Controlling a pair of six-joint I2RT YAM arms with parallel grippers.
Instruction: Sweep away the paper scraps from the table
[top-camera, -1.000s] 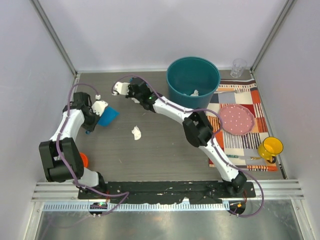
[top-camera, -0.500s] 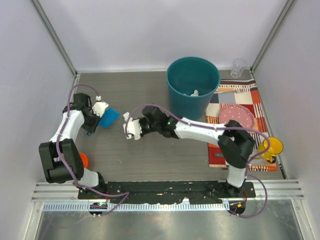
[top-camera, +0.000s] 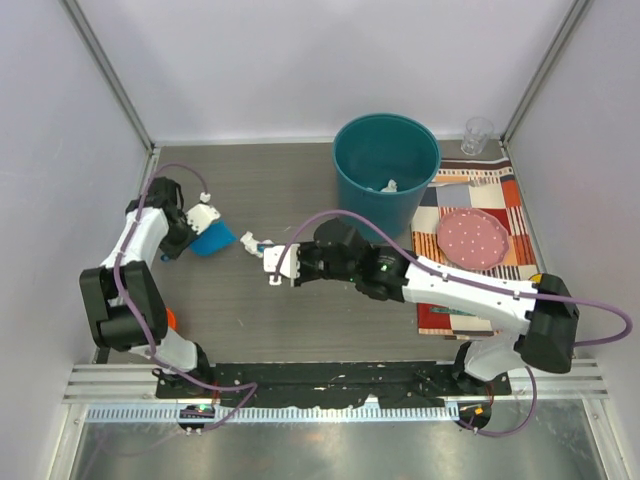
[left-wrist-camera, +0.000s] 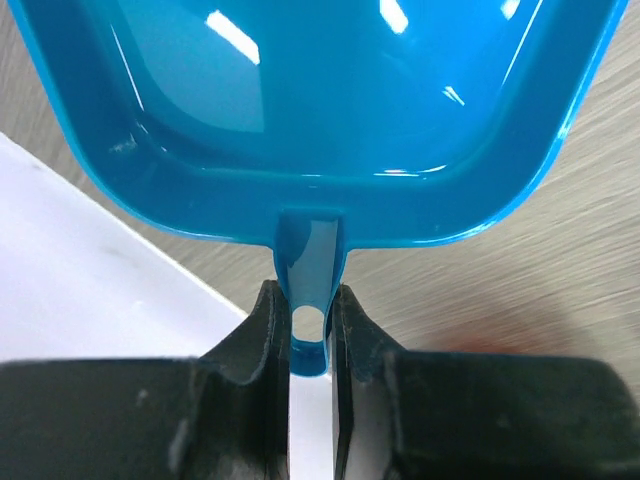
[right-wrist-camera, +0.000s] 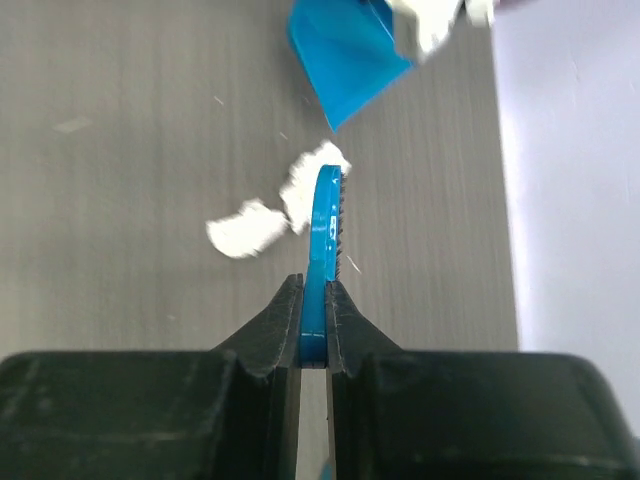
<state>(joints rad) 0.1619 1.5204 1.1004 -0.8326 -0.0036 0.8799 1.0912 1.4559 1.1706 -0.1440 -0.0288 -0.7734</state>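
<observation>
Bright, even light on the table (top-camera: 250, 320); glare spots on dustpan (left-wrist-camera: 320, 120).

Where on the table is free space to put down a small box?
Bare table lies at the back, between the dustpan and the teal bin. Another bare strip runs along the front rail, on the near side of the right gripper. It is crowded between dustpan and brush, where the paper scraps lie.

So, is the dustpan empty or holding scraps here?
Empty. The left wrist view shows the dustpan bare inside; paper scraps lie on the table beside the brush.
</observation>
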